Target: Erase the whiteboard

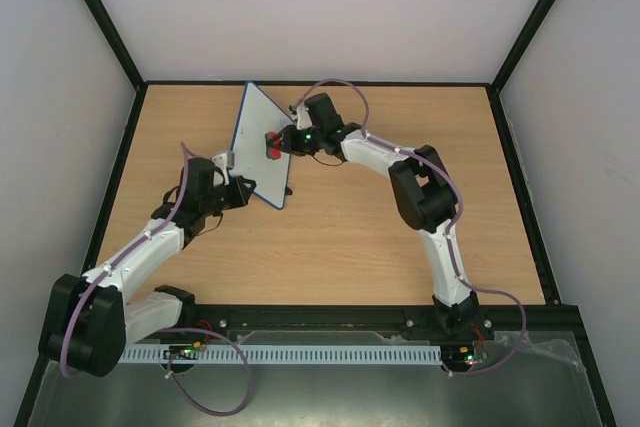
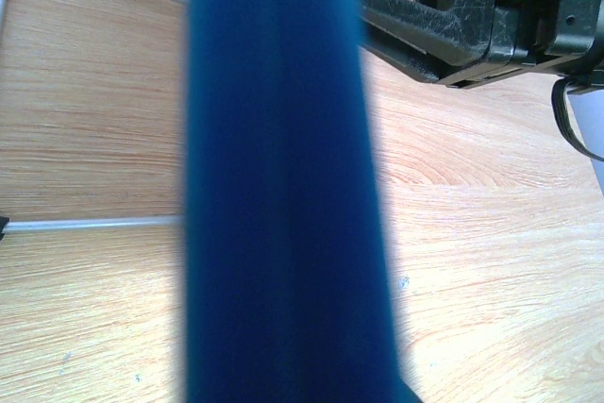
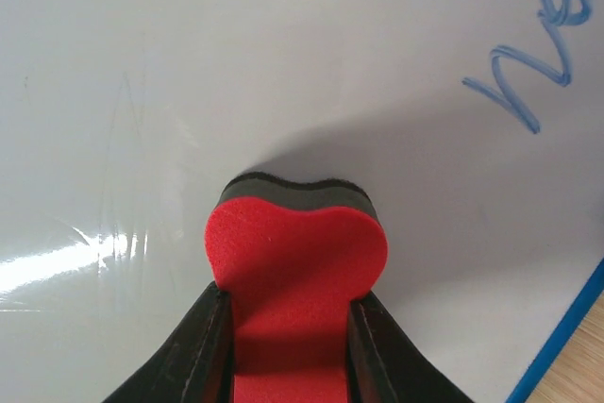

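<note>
Although blue handwriting (image 3: 528, 54) shows on the whiteboard (image 3: 236, 63) ahead and right of the right gripper (image 3: 288, 337), its few strokes cannot be read. Those jaws are clamped narrow on a red eraser (image 3: 293, 252) whose dark felt end touches the white face, while the left gripper (image 1: 241, 192) is closed on the board's blue rim (image 2: 283, 186), holding it tilted on edge. Bare white face spreads left of the eraser, and the rim runs close at lower right.

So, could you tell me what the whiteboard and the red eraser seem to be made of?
Whiteboard: glossy coated-looking white face, given the glare; rim probably blue plastic. Eraser: matte red foam, apparently, with a dark felt-like layer at its tip.
</note>
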You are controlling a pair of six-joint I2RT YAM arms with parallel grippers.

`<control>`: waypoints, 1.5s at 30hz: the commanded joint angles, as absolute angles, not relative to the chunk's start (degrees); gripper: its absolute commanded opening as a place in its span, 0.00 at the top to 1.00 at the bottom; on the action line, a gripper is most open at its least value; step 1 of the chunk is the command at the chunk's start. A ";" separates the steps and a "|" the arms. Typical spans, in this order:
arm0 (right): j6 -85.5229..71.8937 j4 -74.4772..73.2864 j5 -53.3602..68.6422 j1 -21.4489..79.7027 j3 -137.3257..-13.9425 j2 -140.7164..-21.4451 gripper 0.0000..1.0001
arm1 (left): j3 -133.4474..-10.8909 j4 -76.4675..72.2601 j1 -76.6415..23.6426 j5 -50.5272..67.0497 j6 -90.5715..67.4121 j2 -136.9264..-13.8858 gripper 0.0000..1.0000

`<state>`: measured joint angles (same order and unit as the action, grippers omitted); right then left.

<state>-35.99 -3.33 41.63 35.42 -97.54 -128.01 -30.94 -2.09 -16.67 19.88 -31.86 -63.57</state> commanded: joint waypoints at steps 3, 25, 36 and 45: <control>-37.71 -3.12 43.42 35.24 -98.96 -137.07 0.98 | -31.01 1.23 -18.82 36.91 -33.94 -64.34 0.98; -38.95 -3.88 49.38 39.39 -100.28 -129.90 0.98 | -30.58 1.64 -18.91 38.76 -32.91 -65.39 0.98; -40.84 -3.20 44.17 38.28 -98.17 -130.89 0.98 | -30.47 4.59 -19.00 40.43 -32.69 -63.08 0.98; -34.91 -4.86 35.16 31.87 -100.15 -137.28 0.98 | -29.73 9.15 -19.12 41.51 -32.54 -60.52 0.98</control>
